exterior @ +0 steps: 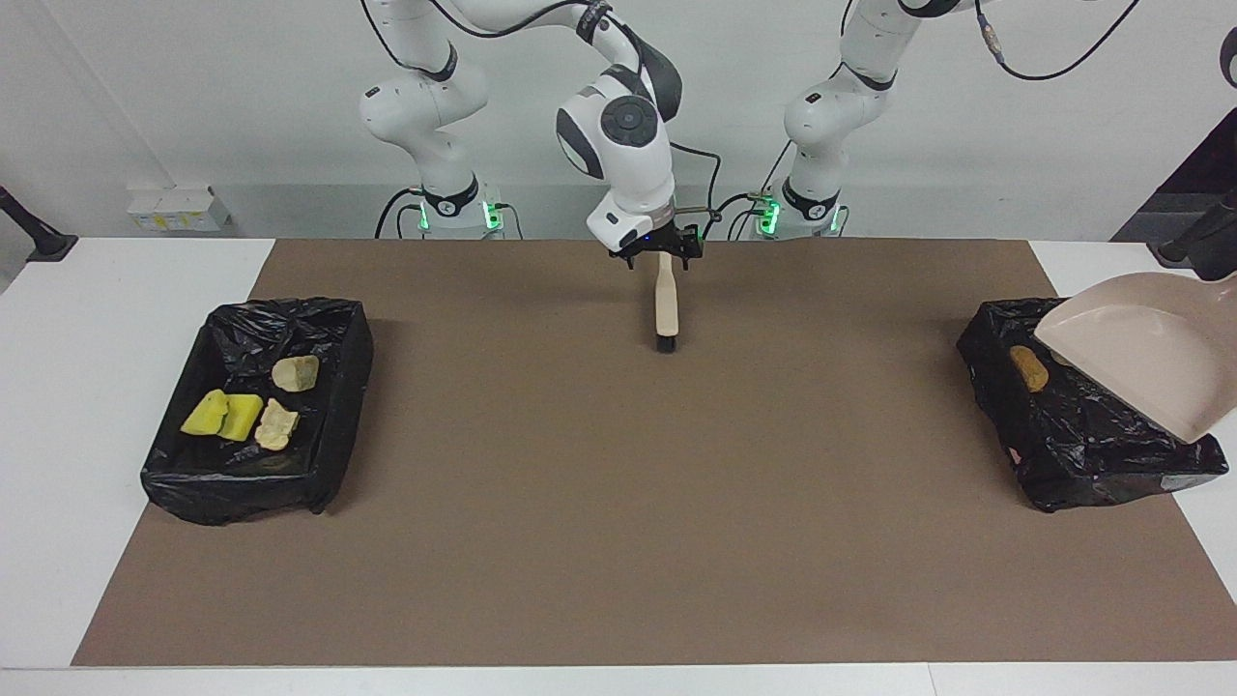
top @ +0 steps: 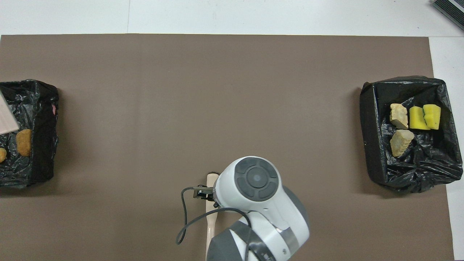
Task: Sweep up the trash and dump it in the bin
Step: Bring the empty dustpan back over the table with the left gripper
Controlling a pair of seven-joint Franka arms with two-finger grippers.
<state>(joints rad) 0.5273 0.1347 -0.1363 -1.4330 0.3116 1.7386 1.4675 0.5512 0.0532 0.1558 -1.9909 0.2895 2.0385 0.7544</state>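
The right end effector (exterior: 660, 253) hangs well above the brush (exterior: 665, 307), fingers spread wide and gripping nothing; the brush lies flat on the brown mat (exterior: 618, 503), bristle end pointing away from the robots. The left end effector is out of sight past the picture's edge, closed around the dustpan's handle; the beige dustpan (exterior: 1145, 353) is tilted over the black-lined bin (exterior: 1082, 445) at the left arm's end of the desk (exterior: 87, 319), though I cannot see the grip itself. No writing can be read; a small label on that bin's corner is too small to make out. In that bin, a tan-brown lump (exterior: 1029, 367) shows beside the dustpan's lip; the overhead view shows a second brown lump (top: 2, 154) at the edge. The other bin (exterior: 256, 483), at the right arm's end, holds two yellow-green sponge chunks (exterior: 224, 415) touching each other and two pale bread lumps (exterior: 276, 423).
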